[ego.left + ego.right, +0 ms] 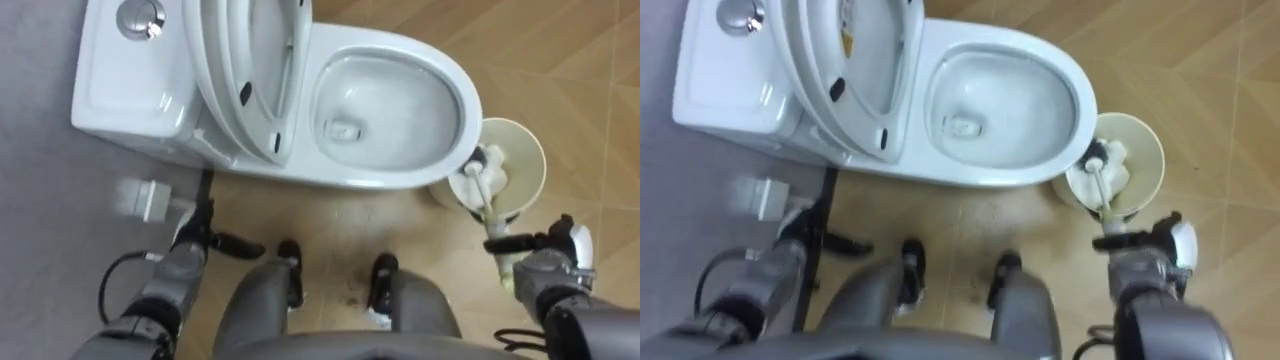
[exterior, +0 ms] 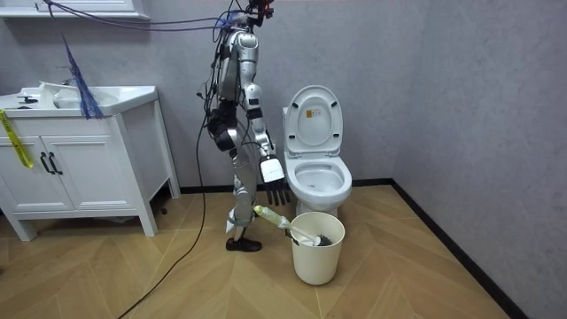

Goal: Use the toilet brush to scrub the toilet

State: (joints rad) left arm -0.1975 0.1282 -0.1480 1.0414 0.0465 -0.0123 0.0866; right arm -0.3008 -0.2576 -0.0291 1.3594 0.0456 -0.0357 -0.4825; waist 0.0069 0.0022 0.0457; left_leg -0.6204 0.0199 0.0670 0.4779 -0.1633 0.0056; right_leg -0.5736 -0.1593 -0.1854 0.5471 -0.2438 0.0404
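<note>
The white toilet stands before me with its lid (image 1: 240,70) raised and its bowl (image 1: 400,52) showing water. Right of the bowl stands a cream bin (image 1: 525,150). My right hand (image 1: 545,262) is open above the handle of the toilet brush (image 1: 484,195), and the brush's dark head lies inside the bin. In the room view the brush (image 2: 297,232) slants from below that hand (image 2: 257,211) down into the bin (image 2: 317,255). My left hand (image 1: 210,238) hangs open by the toilet's base, holding nothing.
The tank (image 1: 120,85) with its round flush button (image 1: 140,17) is at my left, against a grey wall. A white sink cabinet (image 2: 80,159) stands at the room view's left. Wooden floor spreads around the bin and behind me.
</note>
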